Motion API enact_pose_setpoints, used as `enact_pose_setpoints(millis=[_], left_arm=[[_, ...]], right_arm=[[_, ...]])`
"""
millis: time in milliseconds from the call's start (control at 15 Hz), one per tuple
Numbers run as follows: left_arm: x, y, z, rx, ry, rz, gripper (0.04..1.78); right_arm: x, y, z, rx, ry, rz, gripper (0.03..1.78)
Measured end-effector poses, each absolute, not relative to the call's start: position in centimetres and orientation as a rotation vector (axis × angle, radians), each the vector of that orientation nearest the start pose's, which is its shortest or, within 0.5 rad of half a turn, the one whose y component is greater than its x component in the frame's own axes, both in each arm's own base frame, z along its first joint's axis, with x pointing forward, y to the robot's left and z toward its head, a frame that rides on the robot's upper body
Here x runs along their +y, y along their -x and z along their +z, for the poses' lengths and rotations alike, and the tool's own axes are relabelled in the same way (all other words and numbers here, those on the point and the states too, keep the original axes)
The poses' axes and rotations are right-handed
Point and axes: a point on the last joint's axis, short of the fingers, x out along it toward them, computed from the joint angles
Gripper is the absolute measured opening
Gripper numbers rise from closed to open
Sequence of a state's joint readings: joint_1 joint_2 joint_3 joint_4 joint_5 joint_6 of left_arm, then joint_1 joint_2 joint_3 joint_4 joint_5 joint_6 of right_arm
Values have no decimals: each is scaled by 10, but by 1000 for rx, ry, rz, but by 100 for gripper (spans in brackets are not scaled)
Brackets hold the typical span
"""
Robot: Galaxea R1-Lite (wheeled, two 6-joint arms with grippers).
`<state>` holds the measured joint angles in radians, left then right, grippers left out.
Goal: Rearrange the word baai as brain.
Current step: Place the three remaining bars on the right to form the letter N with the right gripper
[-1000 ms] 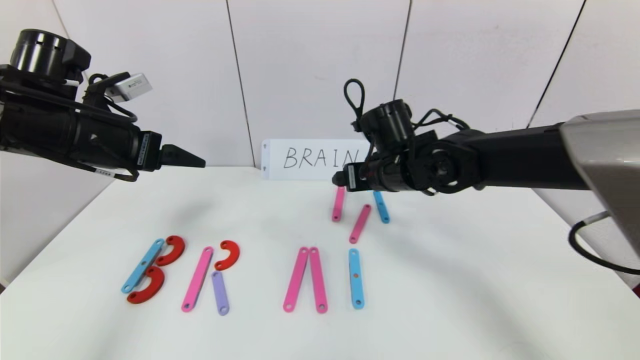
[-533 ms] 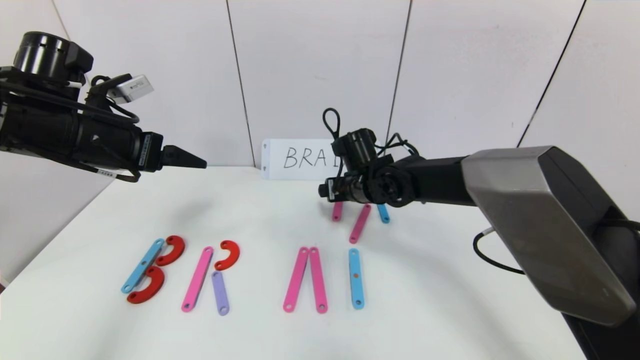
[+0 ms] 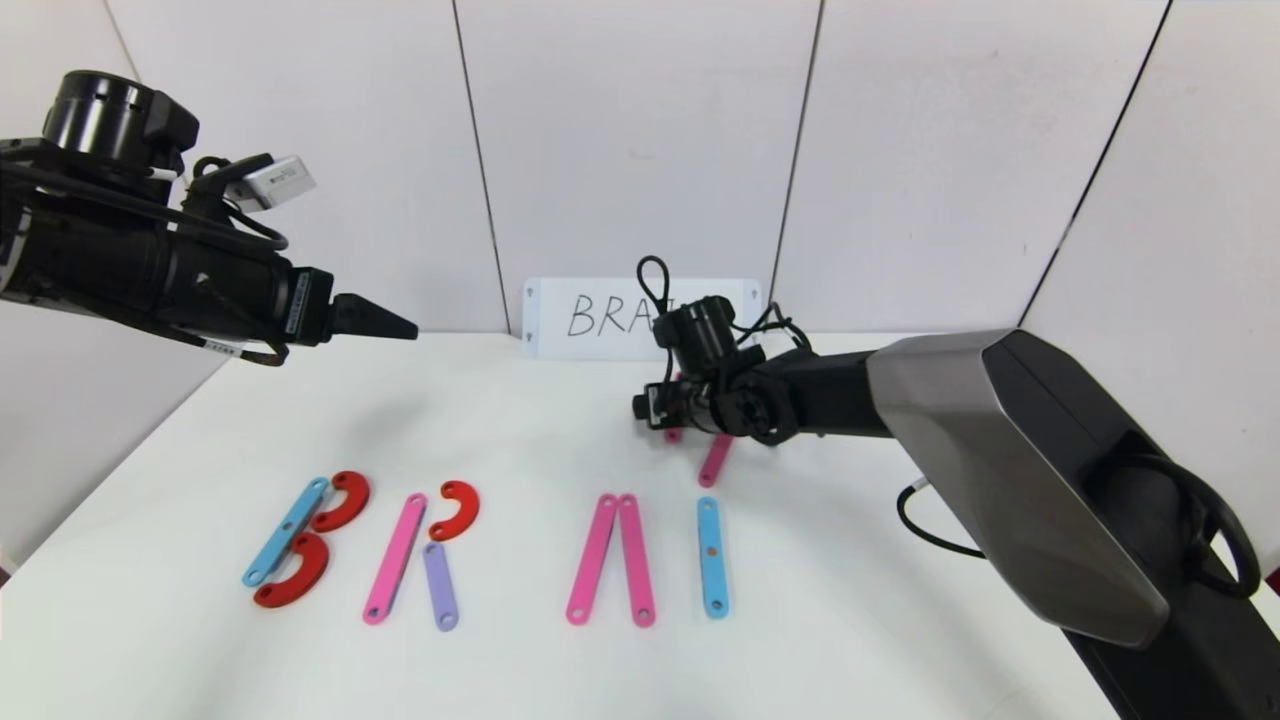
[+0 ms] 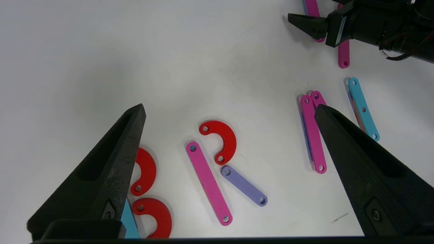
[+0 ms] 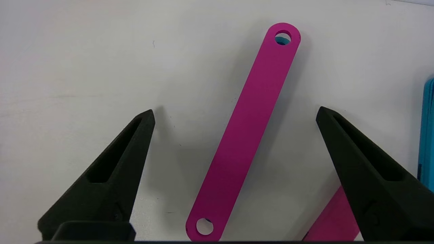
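I observe the right tool (image 5: 235,115) spread wide, straddling a spare pink strip (image 5: 247,132) on the tabletop (image 3: 520,430) behind the letters; left tool (image 4: 230,110) wide, raised, idle.

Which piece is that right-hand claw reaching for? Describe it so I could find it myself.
Start at the white card at the table's far edge; just in front lie a few loose strips under the right gripper. Its open jaws straddle a pink strip lying flat. Unlike its neighbours, it sits squarely between the two black fingertips.
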<state>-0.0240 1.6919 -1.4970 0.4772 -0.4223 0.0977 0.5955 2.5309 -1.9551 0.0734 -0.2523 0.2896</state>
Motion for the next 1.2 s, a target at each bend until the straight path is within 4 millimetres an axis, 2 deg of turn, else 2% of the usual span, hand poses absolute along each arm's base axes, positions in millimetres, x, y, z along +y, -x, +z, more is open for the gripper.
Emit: enact_pose_setpoints(millis=[200, 467, 600, 667, 933, 1200], left_arm=[[-17, -302, 274, 647, 43, -462, 174], [-17, -303, 273, 650, 42, -463, 174], [-17, -304, 272, 652, 42, -463, 174], [-17, -304, 272, 651, 42, -464, 174], [-17, -304, 272, 654, 42, -463, 174], [-17, -305, 271, 654, 42, -463, 174]], right_arm=[[285, -431, 76, 622, -17, 245, 136], [285, -431, 73, 627, -15, 244, 65], [285, -431, 72, 629, -15, 245, 37], [285, -432, 72, 628, -15, 245, 31], [285, -431, 73, 632, -23, 242, 30], [282, -426, 91, 619, -44, 236, 30]])
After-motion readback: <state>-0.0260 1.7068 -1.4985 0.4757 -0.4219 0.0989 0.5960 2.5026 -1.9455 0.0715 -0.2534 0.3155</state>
